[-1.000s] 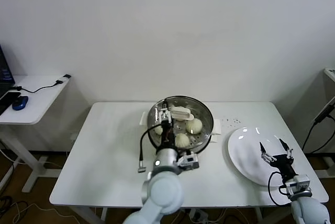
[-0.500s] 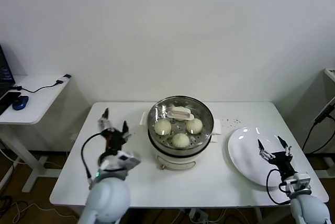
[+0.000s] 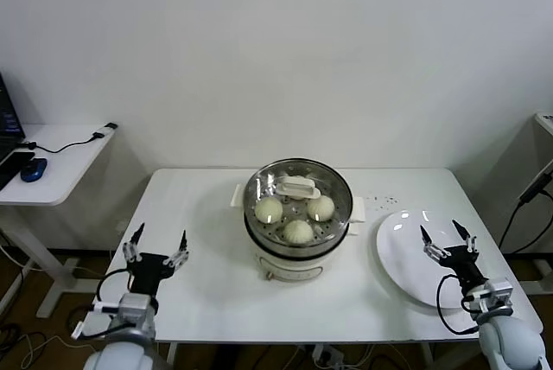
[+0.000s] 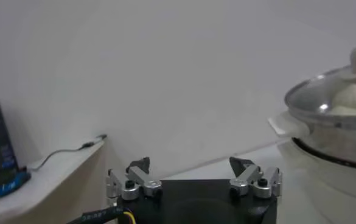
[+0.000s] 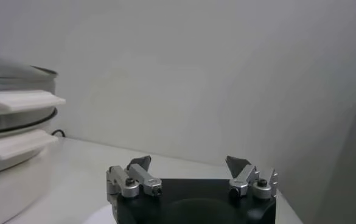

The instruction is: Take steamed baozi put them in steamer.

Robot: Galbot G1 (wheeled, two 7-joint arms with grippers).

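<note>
Three baozi (image 3: 298,231) show through the glass lid (image 3: 297,190) in the steamer (image 3: 299,242); a fourth may sit behind the lid's white handle, but I cannot tell. The steamer stands mid-table (image 3: 216,301), a little toward the far edge, and the white plate (image 3: 402,258) to its right lies bare. So I judge the loading done and the pot closed.

What has changed is my left arm. A second ago it reached in over the steamer, its claw at the lid handle. Half a second ago it was already off to the left, above the table beside the pot. Now it has drawn back farther, to the near left edge, well apart from the steamer. The lid stays where it was, so that was a letting-go and a retreat, and I read the task as finished or very nearly so.

My left claw (image 3: 155,247) now points up and away from me, fingers spread wide with nothing between them; the left wrist view shows the same gap (image 4: 193,172), with the lidded pot off to one side. My right claw (image 3: 449,242) hovers over the near part of the plate, barely shifted over that second, fingers likewise apart and empty (image 5: 191,168).
</note>
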